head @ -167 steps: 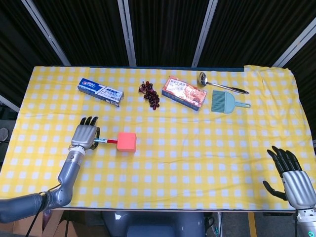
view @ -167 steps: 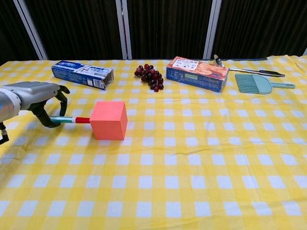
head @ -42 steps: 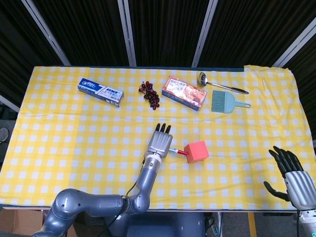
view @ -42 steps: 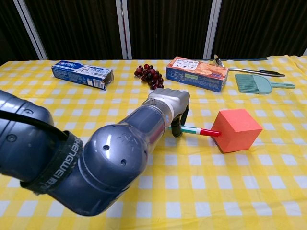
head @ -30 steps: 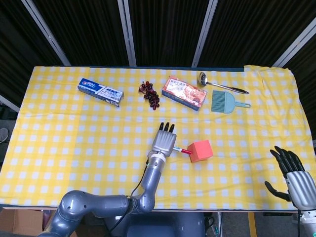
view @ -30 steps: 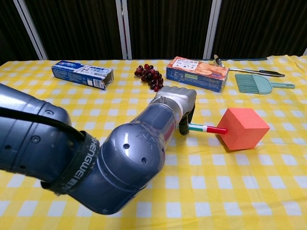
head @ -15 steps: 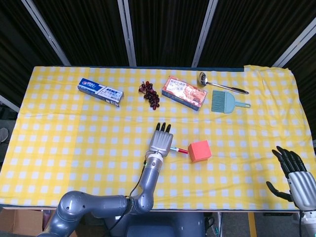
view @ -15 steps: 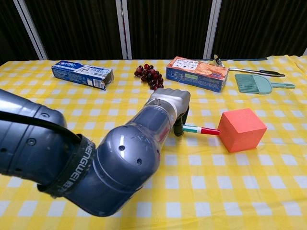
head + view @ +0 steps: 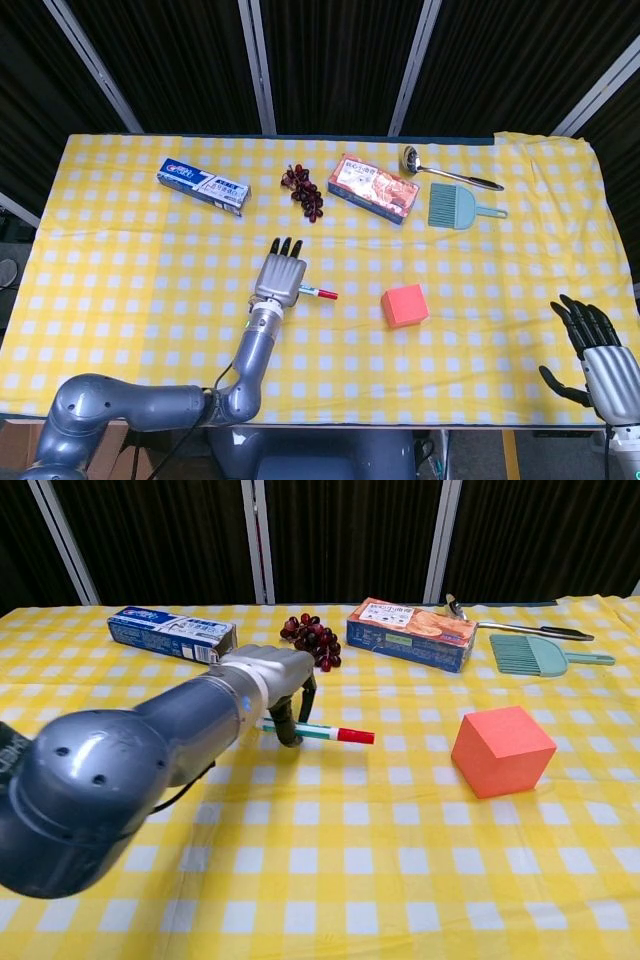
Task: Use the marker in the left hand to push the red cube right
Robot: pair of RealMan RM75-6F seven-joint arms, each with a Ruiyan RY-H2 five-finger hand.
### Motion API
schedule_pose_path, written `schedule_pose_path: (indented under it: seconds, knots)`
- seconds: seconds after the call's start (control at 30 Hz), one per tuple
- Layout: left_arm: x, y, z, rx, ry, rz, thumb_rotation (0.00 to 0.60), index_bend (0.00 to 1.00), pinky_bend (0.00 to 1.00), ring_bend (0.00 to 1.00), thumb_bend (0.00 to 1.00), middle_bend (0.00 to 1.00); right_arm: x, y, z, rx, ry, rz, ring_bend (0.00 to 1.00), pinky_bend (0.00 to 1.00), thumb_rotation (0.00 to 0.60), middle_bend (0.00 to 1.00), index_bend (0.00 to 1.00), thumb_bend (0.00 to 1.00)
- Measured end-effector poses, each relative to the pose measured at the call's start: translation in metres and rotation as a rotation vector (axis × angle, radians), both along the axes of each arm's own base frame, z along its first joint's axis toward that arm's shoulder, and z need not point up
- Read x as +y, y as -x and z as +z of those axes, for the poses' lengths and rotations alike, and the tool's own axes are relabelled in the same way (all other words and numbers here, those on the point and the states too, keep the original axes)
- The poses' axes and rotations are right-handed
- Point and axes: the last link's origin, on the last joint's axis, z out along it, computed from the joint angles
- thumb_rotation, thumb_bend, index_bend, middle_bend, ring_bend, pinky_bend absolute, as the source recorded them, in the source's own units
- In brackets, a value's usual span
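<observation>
The red cube (image 9: 405, 305) (image 9: 502, 750) rests on the yellow checked tablecloth, right of centre. My left hand (image 9: 281, 278) (image 9: 272, 680) holds the marker (image 9: 317, 293) (image 9: 325, 733), whose red cap points right toward the cube. A clear gap of cloth separates the marker tip from the cube. My right hand (image 9: 600, 355) hangs open at the table's front right corner, holding nothing; only the head view shows it.
Along the far side lie a toothpaste box (image 9: 203, 186) (image 9: 171, 634), grapes (image 9: 304, 191) (image 9: 313, 640), a biscuit box (image 9: 373, 187) (image 9: 412, 633), a ladle (image 9: 447, 172) (image 9: 520, 625) and a teal brush (image 9: 458, 207) (image 9: 541, 653).
My left hand has drawn back to the left with the marker, breaking contact with the cube. The cube stays where it was pushed. The right hand has not moved.
</observation>
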Motion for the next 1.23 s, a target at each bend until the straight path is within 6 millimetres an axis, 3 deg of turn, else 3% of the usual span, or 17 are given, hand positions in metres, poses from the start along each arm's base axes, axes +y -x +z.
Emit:
schedule_pose_path:
  seconds: [0.13,0.33,0.6,0.73,1.07,1.23]
  knots:
    - [-0.001,0.016,0.016,-0.006,0.014,0.024,0.6,0.41,0.0,0.0,0.22,0.01,0.0,-0.001,-0.002,0.011,-0.006,0.003,0.0,0.05,0.6,0.0,0.0,0.34]
    - [-0.001,0.044,0.059,-0.028,-0.011,0.05,0.6,0.34,0.0,0.0,0.22,0.0,-0.001,0.0,-0.004,0.019,-0.009,0.002,0.0,0.05,0.6,0.0,0.0,0.34]
    - [-0.022,0.096,0.127,-0.056,-0.086,0.054,0.6,0.09,0.0,0.0,0.18,0.0,-0.001,0.0,-0.004,0.035,-0.009,0.003,0.0,0.05,0.6,0.0,0.0,0.34]
    - [-0.046,0.12,0.149,-0.076,-0.121,0.024,0.6,0.0,0.0,0.0,0.09,0.0,0.0,-0.001,-0.006,0.051,-0.009,0.008,0.0,0.05,0.6,0.0,0.0,0.34]
    - [-0.145,0.204,0.201,-0.159,-0.178,0.077,0.6,0.0,0.0,0.0,0.03,0.0,0.0,-0.003,-0.012,0.098,0.003,0.019,0.0,0.05,0.6,0.0,0.0,0.34]
    - [-0.163,0.22,0.218,-0.171,-0.234,0.063,0.6,0.0,0.0,0.0,0.03,0.0,-0.002,-0.004,-0.015,0.11,-0.001,0.018,0.0,0.05,0.6,0.0,0.0,0.34]
